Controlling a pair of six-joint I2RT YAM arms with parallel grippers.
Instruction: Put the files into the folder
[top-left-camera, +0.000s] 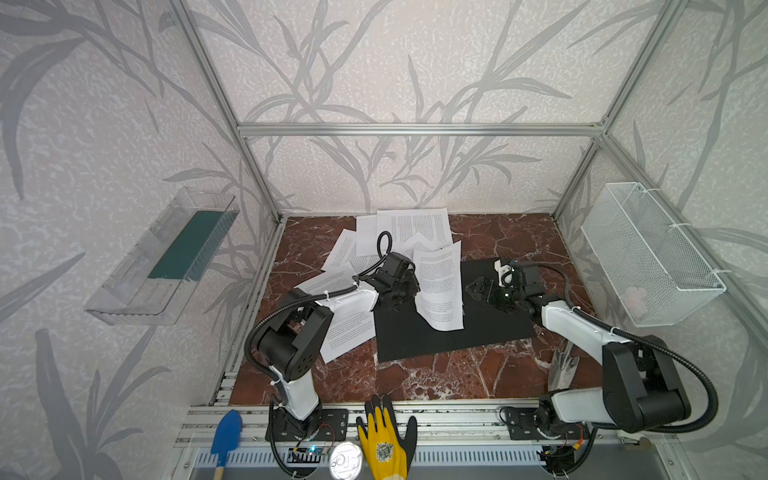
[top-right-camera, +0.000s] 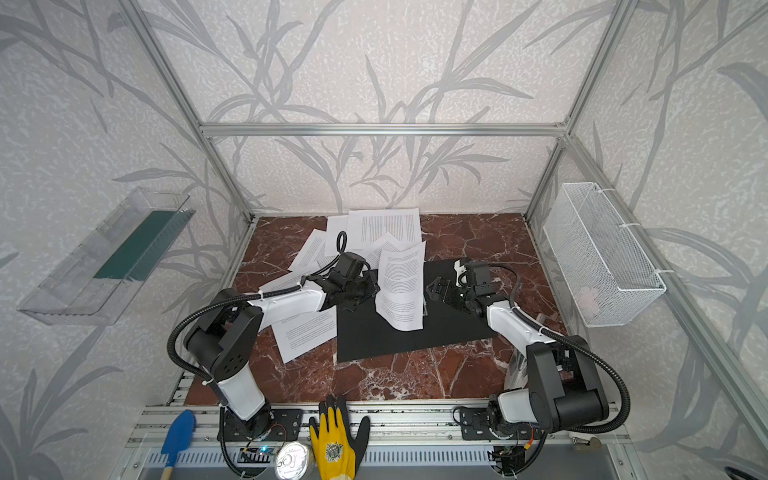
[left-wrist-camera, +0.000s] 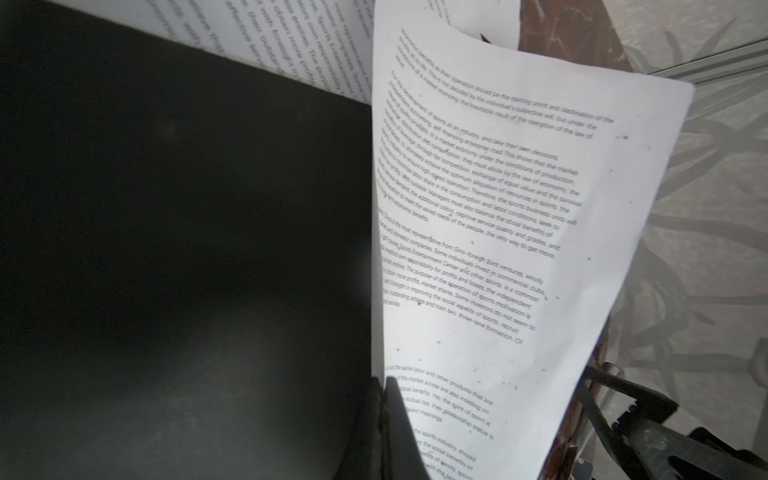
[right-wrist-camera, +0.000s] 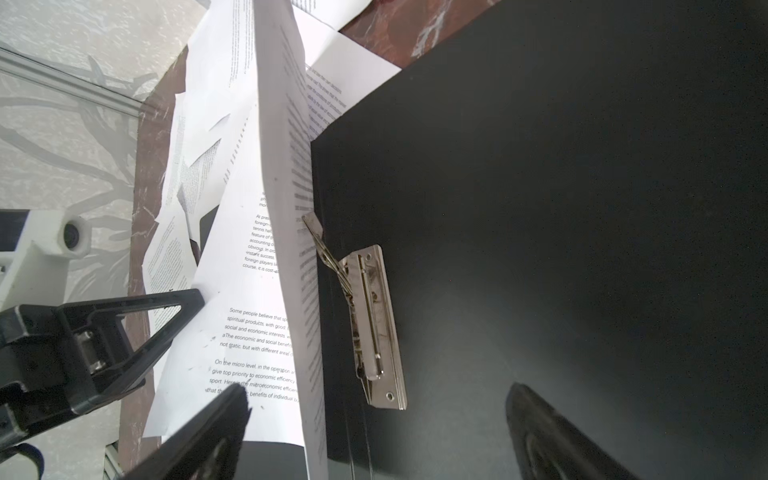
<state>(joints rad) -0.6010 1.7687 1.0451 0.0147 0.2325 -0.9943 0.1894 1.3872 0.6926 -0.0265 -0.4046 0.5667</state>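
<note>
The black folder (top-left-camera: 415, 336) (top-right-camera: 374, 336) lies open and flat on the marble table. A metal clip (right-wrist-camera: 374, 324) sits by its spine. My left gripper (top-left-camera: 409, 286) (top-right-camera: 370, 291) (left-wrist-camera: 386, 380) is shut on the edge of one white printed sheet (top-left-camera: 440, 286) (left-wrist-camera: 498, 208). That sheet stands curled over the folder's middle, its lower end drooping onto the black surface. My right gripper (top-left-camera: 476, 286) (top-right-camera: 434, 289) (right-wrist-camera: 378, 390) hovers open over the folder's right half (right-wrist-camera: 561, 208), close to the clip and holding nothing. Several more files (top-left-camera: 415, 228) (top-right-camera: 382, 226) lie scattered behind; one sheet (top-left-camera: 349, 332) lies under the left arm.
A clear tray holding a dark green panel (top-left-camera: 187, 245) hangs on the left wall. A white wire basket (top-left-camera: 648, 257) hangs on the right wall. At the front rail lie a yellow glove (top-left-camera: 386, 440), a blue trowel (top-left-camera: 226, 432) and a tin can (top-left-camera: 345, 459).
</note>
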